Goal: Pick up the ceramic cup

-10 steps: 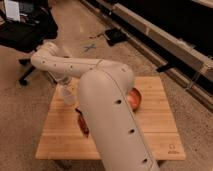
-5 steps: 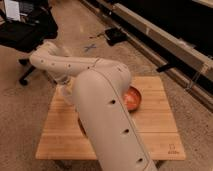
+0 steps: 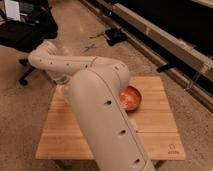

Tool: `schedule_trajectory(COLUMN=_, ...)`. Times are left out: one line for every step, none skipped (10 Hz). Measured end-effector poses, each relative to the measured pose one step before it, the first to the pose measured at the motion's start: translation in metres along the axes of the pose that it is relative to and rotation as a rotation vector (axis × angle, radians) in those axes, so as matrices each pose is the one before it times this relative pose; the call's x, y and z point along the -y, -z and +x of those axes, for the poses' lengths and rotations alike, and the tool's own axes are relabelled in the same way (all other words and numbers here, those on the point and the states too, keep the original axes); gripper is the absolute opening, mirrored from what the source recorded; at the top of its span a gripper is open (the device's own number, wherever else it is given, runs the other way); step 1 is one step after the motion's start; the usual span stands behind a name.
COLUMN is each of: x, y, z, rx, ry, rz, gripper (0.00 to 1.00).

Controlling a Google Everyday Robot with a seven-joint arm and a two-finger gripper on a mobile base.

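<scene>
My white arm (image 3: 100, 110) fills the middle of the camera view and covers much of the wooden table (image 3: 155, 135). Its elbow (image 3: 44, 57) bends at the upper left, and the last links fold back down behind the thick front link. The gripper is hidden behind that link, somewhere over the left middle of the table. The ceramic cup is not in view and may be behind the arm. The wide orange-red bowl (image 3: 132, 99) sits on the table just right of the arm, partly covered by it.
A black office chair (image 3: 25, 32) stands on the floor at the upper left. Dark items (image 3: 116, 35) lie on the floor beyond the table. A long low rail or shelf (image 3: 170, 42) runs along the right side.
The arm has shifted a little to the left, so more of the orange-red bowl shows on its right side. A small dark reddish patch seen left of the arm earlier is now covered.
</scene>
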Motion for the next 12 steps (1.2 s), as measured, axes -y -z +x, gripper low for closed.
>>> schedule_trajectory(x=0.00088, y=-0.00235, z=-0.00932, rx=0.01016, ry=0.02548, rz=0.00814, gripper=0.8)
schedule_trajectory(x=0.00231, y=-0.00437, z=-0.01156, rx=0.0133, ry=0.0281, rz=0.00738, gripper=0.8)
schedule_trajectory(x=0.00038, y=-0.00565, z=-0.00845, rx=0.0127, ry=0.02311, rz=-0.00006, gripper=0.8)
schedule_trajectory(x=-0.00138, y=-0.00785, z=-0.0043, rx=0.01093, ry=0.01546, rz=-0.00364, gripper=0.8)
schedule_trajectory(x=-0.00029, y=-0.00531, z=-0.00338, rx=0.00736, ry=0.00896, rz=-0.00201, gripper=0.8)
schedule_trajectory(x=-0.00014, y=-0.00531, z=-0.0047, rx=0.01781, ry=0.01012, rz=-0.00442, gripper=0.8)
schedule_trajectory(x=-0.00021, y=-0.00347, z=-0.00099, rx=0.00589, ry=0.00075, rz=-0.00058, gripper=0.8)
schedule_trajectory(x=0.00014, y=-0.00111, z=0.00082, rx=0.00688, ry=-0.00395, rz=0.00322, gripper=0.8)
schedule_trajectory(x=-0.00054, y=-0.00076, z=0.0023, rx=0.00822, ry=-0.00784, rz=0.00223, gripper=0.8)
schedule_trajectory(x=-0.00001, y=-0.00128, z=0.0014, rx=0.00847, ry=-0.00693, rz=0.00007, gripper=0.8)
schedule_trajectory(x=0.00073, y=-0.00143, z=0.00198, rx=0.01228, ry=-0.00827, rz=0.00221, gripper=0.8)
schedule_trajectory(x=0.00025, y=-0.00037, z=0.00564, rx=0.01774, ry=-0.01233, rz=0.00667, gripper=0.8)
